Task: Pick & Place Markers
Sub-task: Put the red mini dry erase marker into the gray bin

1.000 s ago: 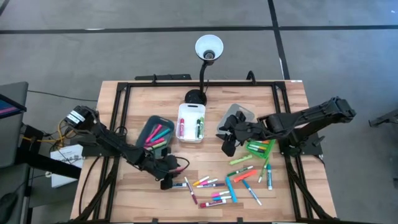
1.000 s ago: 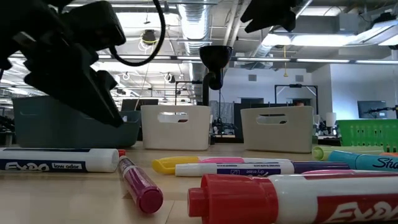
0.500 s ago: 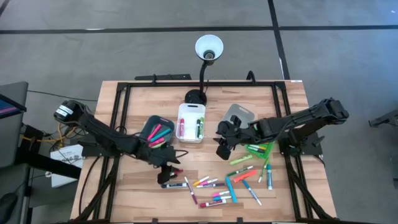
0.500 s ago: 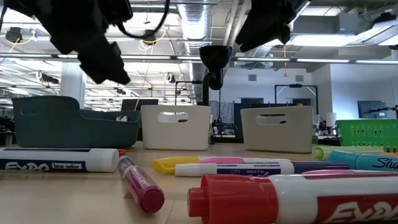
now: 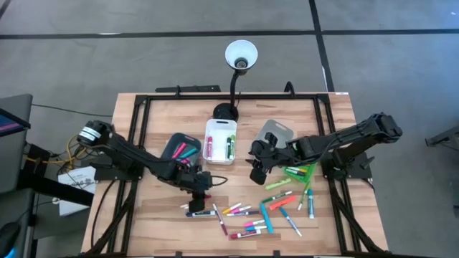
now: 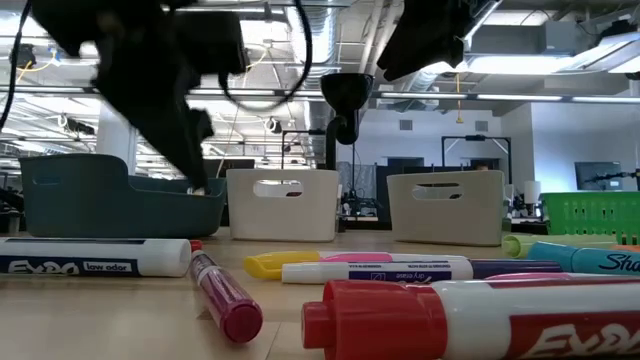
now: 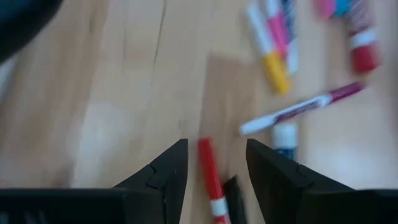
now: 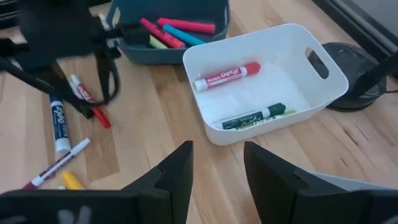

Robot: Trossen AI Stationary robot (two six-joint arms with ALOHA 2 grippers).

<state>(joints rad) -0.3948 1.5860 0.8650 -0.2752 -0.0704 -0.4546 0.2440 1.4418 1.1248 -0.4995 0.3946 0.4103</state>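
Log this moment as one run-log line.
left claw: open, above thin red marker | right claw: open, empty, near white plastic bin

The wooden bench (image 5: 161, 118) stood on a grey floor (image 5: 107, 57) crossed by dark lines. A black gooseneck lamp (image 5: 240, 56) rose at its far edge. Beyond, exposed ducts (image 6: 330, 20) and strip lights (image 6: 520, 97) ran overhead.

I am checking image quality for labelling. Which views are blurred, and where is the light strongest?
Left wrist view: motion-blurred, the red marker between the fingers is soft. Low view: the nearest red marker is out of focus, ceiling lights glare. Right wrist view: sharp, white bin brightest.
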